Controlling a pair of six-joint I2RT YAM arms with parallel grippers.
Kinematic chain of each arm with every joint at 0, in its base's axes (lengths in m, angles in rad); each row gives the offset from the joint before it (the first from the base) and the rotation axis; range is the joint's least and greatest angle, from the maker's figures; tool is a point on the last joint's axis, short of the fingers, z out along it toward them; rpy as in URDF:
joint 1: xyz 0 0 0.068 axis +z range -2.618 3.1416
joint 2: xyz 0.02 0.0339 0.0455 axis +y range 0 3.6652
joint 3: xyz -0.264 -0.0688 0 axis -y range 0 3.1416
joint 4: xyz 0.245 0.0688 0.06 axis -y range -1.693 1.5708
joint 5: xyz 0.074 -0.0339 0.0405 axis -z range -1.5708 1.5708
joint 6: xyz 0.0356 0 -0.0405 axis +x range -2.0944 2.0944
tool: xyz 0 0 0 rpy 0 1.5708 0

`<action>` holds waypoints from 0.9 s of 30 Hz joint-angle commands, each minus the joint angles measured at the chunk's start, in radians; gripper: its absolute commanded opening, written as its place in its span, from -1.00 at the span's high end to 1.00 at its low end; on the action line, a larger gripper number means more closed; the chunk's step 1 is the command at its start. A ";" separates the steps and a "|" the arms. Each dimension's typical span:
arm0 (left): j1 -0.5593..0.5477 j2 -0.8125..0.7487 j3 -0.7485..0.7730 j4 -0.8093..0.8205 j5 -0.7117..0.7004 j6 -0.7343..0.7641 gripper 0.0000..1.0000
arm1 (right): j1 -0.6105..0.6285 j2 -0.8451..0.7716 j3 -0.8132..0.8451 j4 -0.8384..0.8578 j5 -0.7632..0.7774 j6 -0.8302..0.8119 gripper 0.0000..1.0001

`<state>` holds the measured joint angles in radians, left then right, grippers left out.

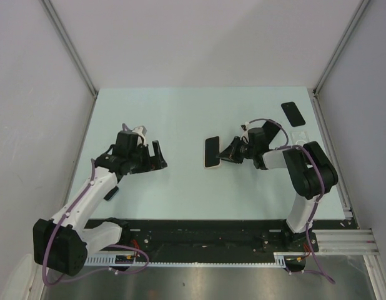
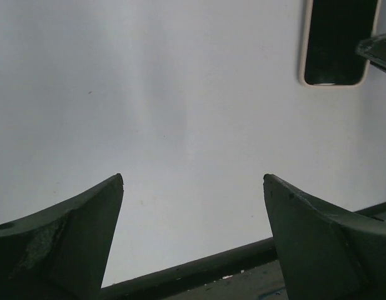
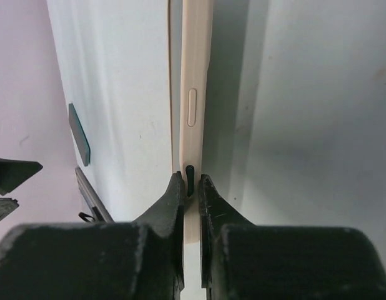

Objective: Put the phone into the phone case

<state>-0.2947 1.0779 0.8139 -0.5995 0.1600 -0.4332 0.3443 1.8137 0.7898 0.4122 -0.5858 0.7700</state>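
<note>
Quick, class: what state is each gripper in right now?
Left gripper: open, holding nothing.
Right gripper: closed, pinching the edge of the cream phone case.

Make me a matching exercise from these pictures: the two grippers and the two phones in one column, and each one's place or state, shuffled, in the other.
Things:
1. left gripper
2. right gripper
3. cream-cased phone
4. black phone

Places or states:
A. near the far right corner of the table
B. open, holding nothing
C. in the middle, pinched at one edge
D. shut on a cream edge

Pairs: 1-B, 2-D, 3-C, 4-A
</note>
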 commanded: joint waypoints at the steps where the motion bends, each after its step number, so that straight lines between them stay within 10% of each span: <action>1: 0.049 0.005 0.027 -0.037 -0.099 0.007 -0.93 | -0.010 0.028 0.046 0.047 0.014 0.006 0.84; 27: 0.499 0.105 -0.021 -0.065 -0.289 -0.190 -0.91 | -0.048 -0.436 0.005 -0.512 0.221 -0.259 -0.99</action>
<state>0.1493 1.1656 0.8051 -0.6666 -0.0940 -0.5610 0.2901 1.4754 0.8051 0.0067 -0.4225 0.5678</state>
